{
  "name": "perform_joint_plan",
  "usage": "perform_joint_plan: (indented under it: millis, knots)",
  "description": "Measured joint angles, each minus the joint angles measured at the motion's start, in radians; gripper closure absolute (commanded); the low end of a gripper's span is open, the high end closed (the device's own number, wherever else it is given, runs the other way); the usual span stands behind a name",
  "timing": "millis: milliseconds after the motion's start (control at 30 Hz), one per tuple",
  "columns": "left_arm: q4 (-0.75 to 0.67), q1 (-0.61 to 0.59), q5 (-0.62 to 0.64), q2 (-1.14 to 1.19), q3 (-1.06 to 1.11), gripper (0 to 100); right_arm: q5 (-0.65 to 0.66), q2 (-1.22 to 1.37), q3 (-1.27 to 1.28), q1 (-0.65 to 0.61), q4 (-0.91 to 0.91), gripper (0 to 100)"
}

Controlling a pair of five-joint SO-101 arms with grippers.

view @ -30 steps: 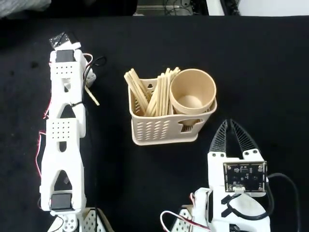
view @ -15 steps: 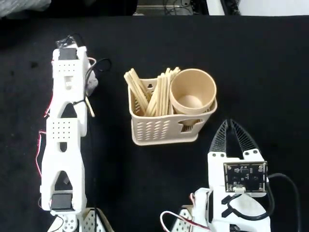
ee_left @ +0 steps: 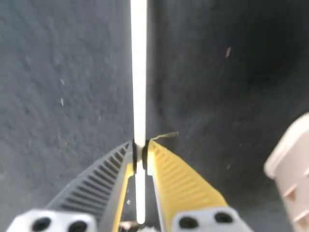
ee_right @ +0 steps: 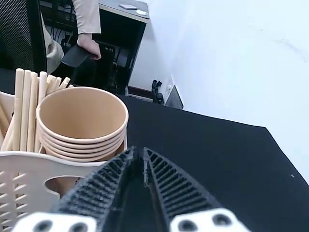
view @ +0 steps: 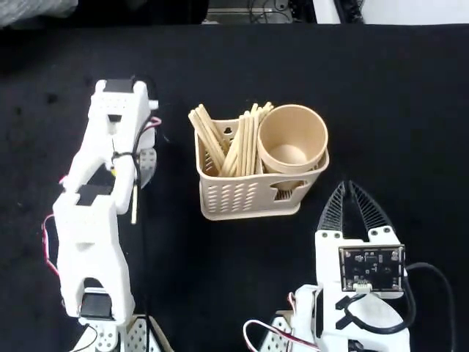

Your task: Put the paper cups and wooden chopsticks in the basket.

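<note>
— When we look down from above, what do we see?

— We see the cream basket [view: 245, 196] in the middle of the black table [view: 396, 88]. It is plastic, with lots of little holes in its side. A stack of paper cups [view: 292, 139], round and tan, sits in the end nearer the right arm. A bunch of wooden chopsticks [view: 242, 143] leans in the other end.

— What do we get from the left wrist view that the high one hides?

— We see the left gripper [ee_left: 140, 146] up close. One finger is grey and one is yellow, both with ridges. They are pinched tight on one chopstick [ee_left: 139, 72]. It is thin, pale and straight, and it pokes out past the tips.

— Where is that stick from above?

— It hangs beside the white left arm [view: 95, 220], apart from the basket.

— And the right gripper [ee_right: 144, 155]?

— Its black ridged fingers are closed together with nothing between them. It sits near the basket, by the cups. From its own view we see several cup rims stacked one inside another.
</note>
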Motion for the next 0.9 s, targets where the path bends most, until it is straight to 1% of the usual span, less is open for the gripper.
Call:
perform_joint_plan:
  millis: [33, 167, 233, 400, 633, 733, 900]
  knots:
    - [0.0, 0.0, -0.011, -0.008, 0.028, 94, 0.0, 0.0, 0.0, 0.0, 0.0, 97.3]
    - [0.0, 0.0, -0.054, -0.028, 0.123, 79, 0.0, 0.0, 0.0, 0.0, 0.0, 97.3]
    - [0.0, 0.0, -0.074, -0.028, 0.132, 75, 0.0, 0.0, 0.0, 0.0, 0.0, 97.3]
    - [0.0, 0.0, -0.114, -0.031, 0.123, 81, 0.0, 0.0, 0.0, 0.0, 0.0, 97.3]
    - [-0.011, -0.008, -0.12, -0.112, -0.006, 81, 0.0, 0.0, 0.0, 0.0, 0.0, 97.3]
    - [-0.1, -0.025, -0.123, -0.118, -0.038, 81, 0.0, 0.0, 0.0, 0.0, 0.0, 97.3]
    - [-0.281, -0.029, -0.123, -0.118, -0.015, 81, 0.0, 0.0, 0.0, 0.0, 0.0, 97.3]
